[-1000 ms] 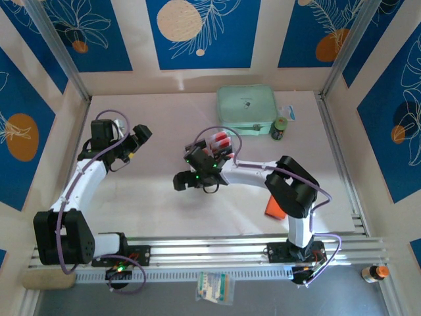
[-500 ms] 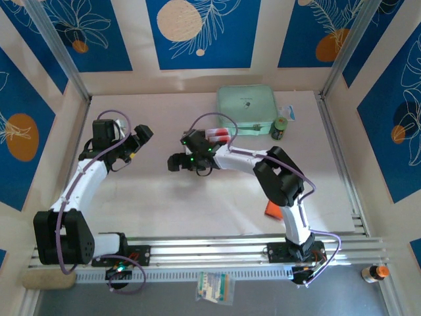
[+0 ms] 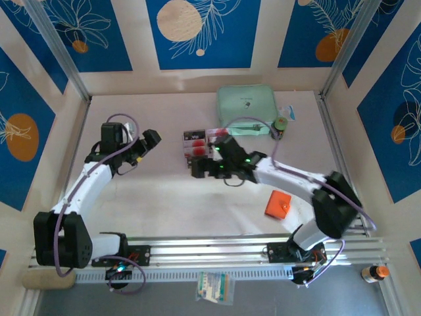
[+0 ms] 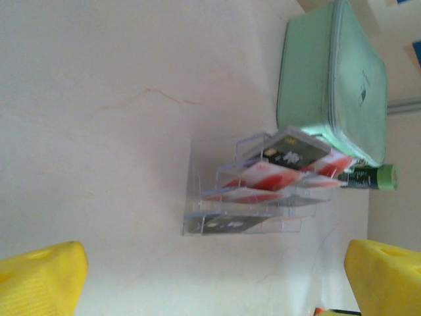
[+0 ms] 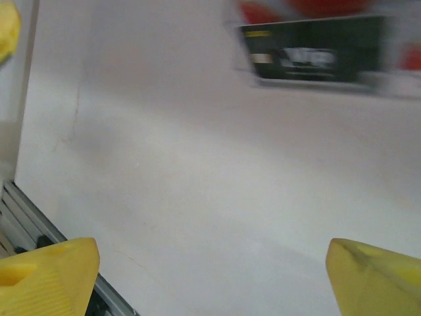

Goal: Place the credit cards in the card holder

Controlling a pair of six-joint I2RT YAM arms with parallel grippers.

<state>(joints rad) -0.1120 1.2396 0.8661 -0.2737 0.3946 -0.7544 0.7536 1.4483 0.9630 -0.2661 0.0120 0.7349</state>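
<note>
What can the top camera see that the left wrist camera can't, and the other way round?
Top view: the orange item lying by the right arm's base, and both whole arms, with the right fingers open near the clear tray. Left wrist view: its own yellow left fingers, spread wide, and a close side look at the tray's slots. Both: the credit cards standing in that tray, the mint-green case and the green-capped bottle.

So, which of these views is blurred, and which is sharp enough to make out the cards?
Top external: sharp except for the moving right arm, and evenly lit. Left wrist: slightly soft, yet the credit cards in the clear tray are distinct. Right wrist: smeared sideways, the credit cards at its top edge streaked, the yellow claw fingers fairly sharp.
</note>
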